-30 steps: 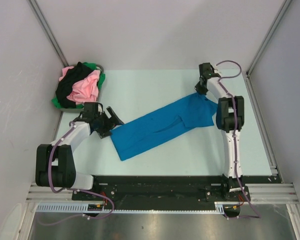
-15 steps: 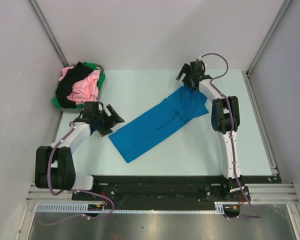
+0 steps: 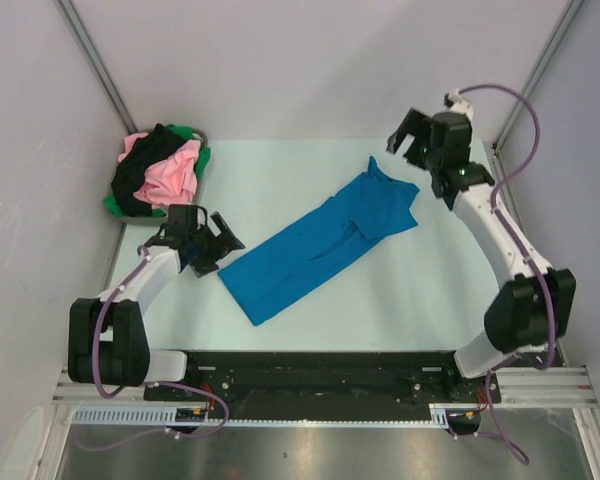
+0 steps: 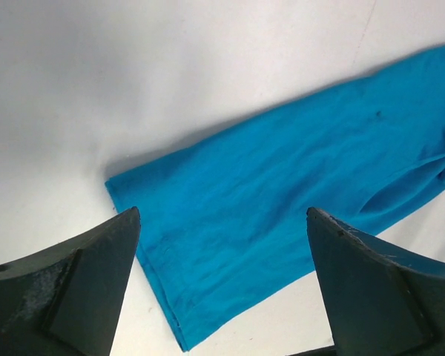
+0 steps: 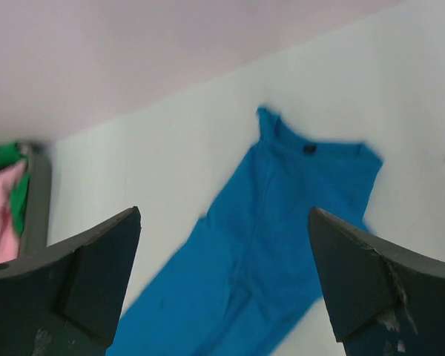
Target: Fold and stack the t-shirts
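Up above, the top camera looks down on a pale table (image 3: 430, 280) with plain light walls (image 3: 310, 60) on three sides. A thin metal post (image 3: 90, 60) runs up each back corner. A black bar (image 3: 310, 365) runs along the near edge, where the two arms are fixed.

The blue shirt (image 3: 320, 245) lies flat in the middle of the table. It makes a long, thin strip that slants from near left to far right. Its neck end is at the far right.

The left gripper (image 3: 227, 240) is low down, just beside the near left end of the shirt. Its jaws are spread wide and hold nothing. The right gripper (image 3: 405, 150) is by the neck end, spread wide too, and it holds nothing.

A rectangular grey basket (image 3: 204, 137) sits at the far left corner. A pink shirt (image 3: 170, 175), a black shirt (image 3: 145, 165) and a green shirt (image 3: 117, 205) are heaped in it.

Next, the left wrist camera shows two dark fingers (image 4: 81, 274) far apart. Between them is a bottom corner of the blue shirt, flat on the pale table.

Last, the right wrist camera looks down from high up. Its fingers (image 5: 74, 282) are far apart. The blue shirt lies well below them, neck end away from the camera. The basket with pink and green cloth shows at the left edge, next to the wall.
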